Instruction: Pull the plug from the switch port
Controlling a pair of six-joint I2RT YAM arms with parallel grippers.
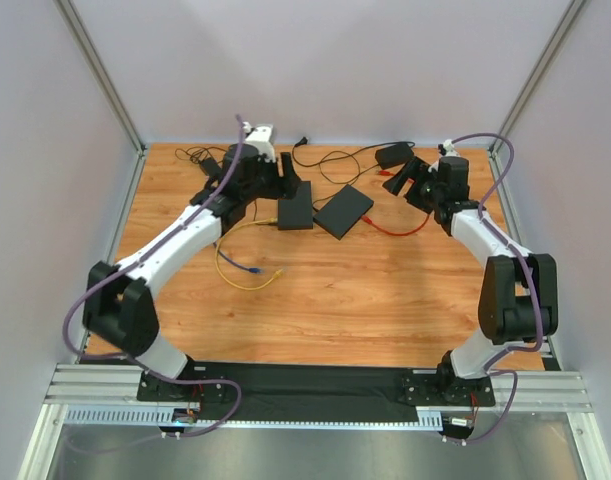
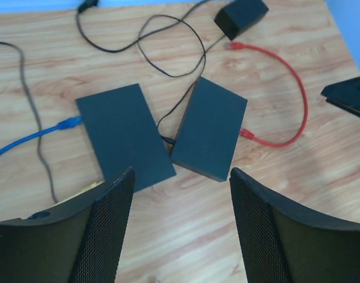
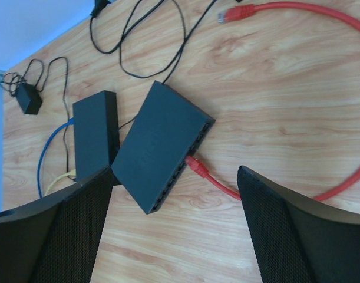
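Right gripper (image 3: 175, 175) hangs over the angled switch (image 3: 159, 141), jaws spread wide and gripping nothing. The red plug (image 3: 195, 165) sits seated in a side port just beyond the fingertips, in line with the gap, placed, I judge, so a descent would bracket it. Left gripper (image 2: 181, 172) is likewise parted and empty, with the angled switch and second switch (image 2: 124, 135) ahead of its jaws, probably poised to pin the box during the pull.

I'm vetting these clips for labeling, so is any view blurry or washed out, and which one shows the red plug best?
Top external: even light, soft shadows, no glare, but the red plug is tiny. Left wrist: slightly soft, left gripper dark across the foreground. Right wrist: best view, plug crisp at the switch; right gripper dark below.
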